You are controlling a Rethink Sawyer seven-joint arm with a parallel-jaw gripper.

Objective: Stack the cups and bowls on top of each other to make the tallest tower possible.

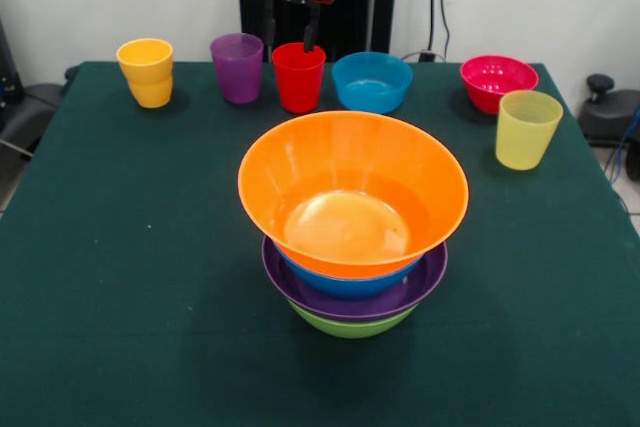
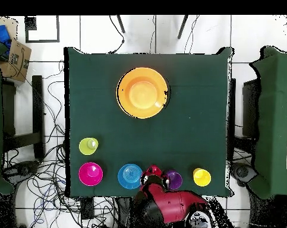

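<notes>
Front view puts the tower (image 1: 352, 237) at the middle of the green-clothed worktop (image 1: 120, 277): a glossy green plastic bowl (image 1: 352, 325) at the bottom, a purple bowl (image 1: 352, 292) in it, a blue bowl (image 1: 345, 282) next, and the wide orange plastic bowl (image 1: 352, 192) on top, mouth up. Each sits nested in the one below, which keeps the pile steady but adds little height; the widest bowl on top also leaves a broad, shallow seat for whatever comes next.

Along the 12 o'clock edge of that view the loose pieces stand in a row, mouths up: an orange-yellow tapered plastic cup (image 1: 146, 72) at about 10 o'clock, a translucent purple cup (image 1: 237, 67), a red cup (image 1: 298, 77), a small translucent blue bowl (image 1: 371, 81), and a small red-pink bowl (image 1: 497, 82) toward 2 o'clock. A pale yellow cup (image 1: 527, 129) stands apart, just in front of the red-pink bowl.

The red and black arm comes down at 12 o'clock, and its claw (image 1: 292, 32) hangs directly above the red cup with dark fingers (image 1: 312, 35) pointing down, one reaching the cup's rim. The claw looks released, spread about the rim and grasping nothing. I judge it to be rising away from the red cup.
</notes>
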